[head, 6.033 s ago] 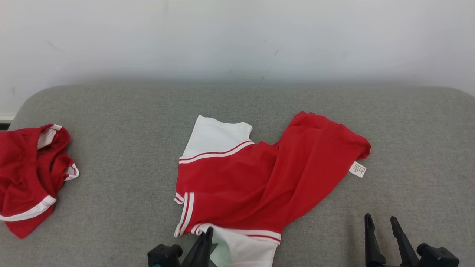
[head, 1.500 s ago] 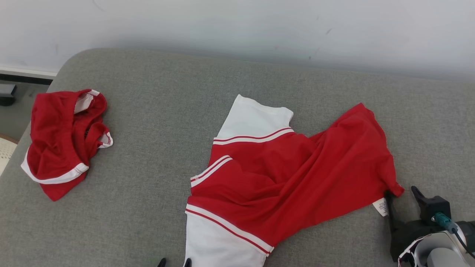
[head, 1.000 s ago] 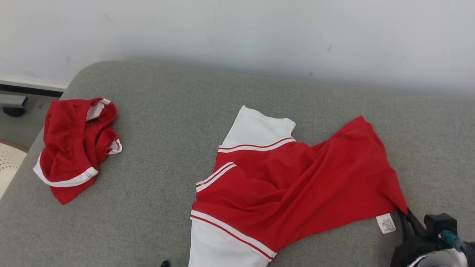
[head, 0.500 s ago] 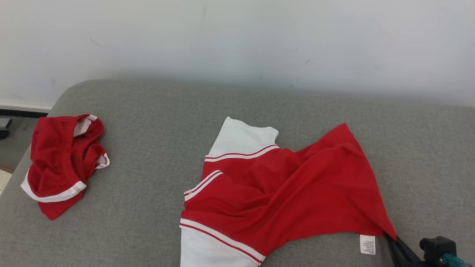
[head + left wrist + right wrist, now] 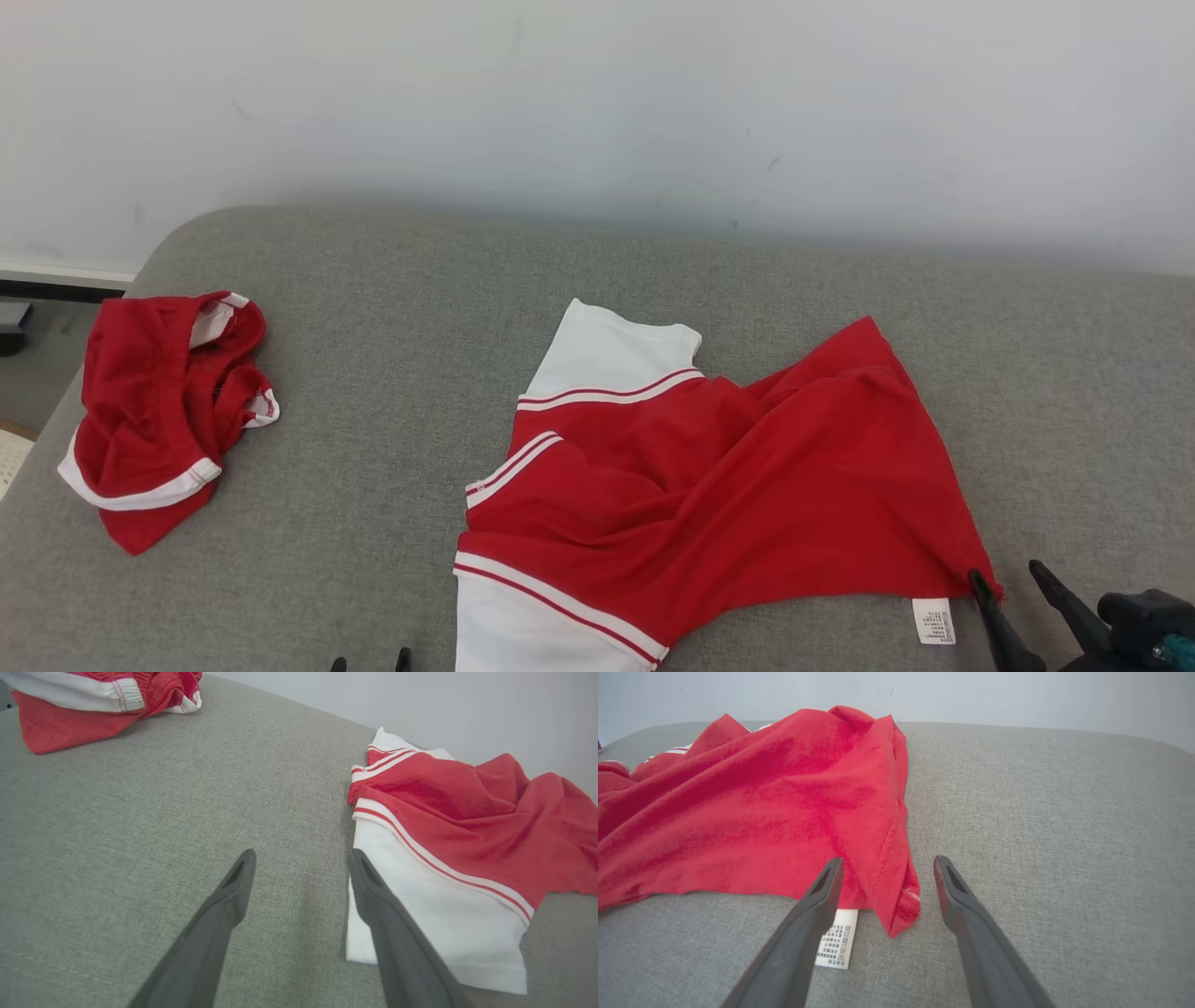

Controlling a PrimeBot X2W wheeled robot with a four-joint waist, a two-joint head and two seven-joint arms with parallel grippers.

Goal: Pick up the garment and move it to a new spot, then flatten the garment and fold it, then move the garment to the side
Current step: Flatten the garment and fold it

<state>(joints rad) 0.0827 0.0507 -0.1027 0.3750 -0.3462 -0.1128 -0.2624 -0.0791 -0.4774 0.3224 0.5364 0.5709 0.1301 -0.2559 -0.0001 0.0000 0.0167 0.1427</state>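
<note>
A red and white garment lies spread but rumpled in the lower middle of the head view, on a wide grey cushion that meets a plain pale wall across the top. Its upper white sleeve is in full view. The lower white sleeve is cut off by the bottom edge of the frame. Deep folds cross the red body, so its outline and neckline are hard to make out. A small white label sticks out from under the hem at the lower right; its print is too small to read. A second red and white garment sits bunched in a heap at the middle left, well apart from the first, its shape impossible to tell. The left gripper shows just two dark fingertips at the bottom edge, left of the lower sleeve. In the left wrist view its jaws stand apart with bare cushion between them. One finger crosses the sleeve's edge there, and whether it touches the cloth cannot be told. The right gripper sits at the lower right corner, its body partly cut off. In the right wrist view its jaws are spread wide, and the garment's red hem corner lies loose on the cushion between them, unclamped. One finger hides part of the label.
</note>
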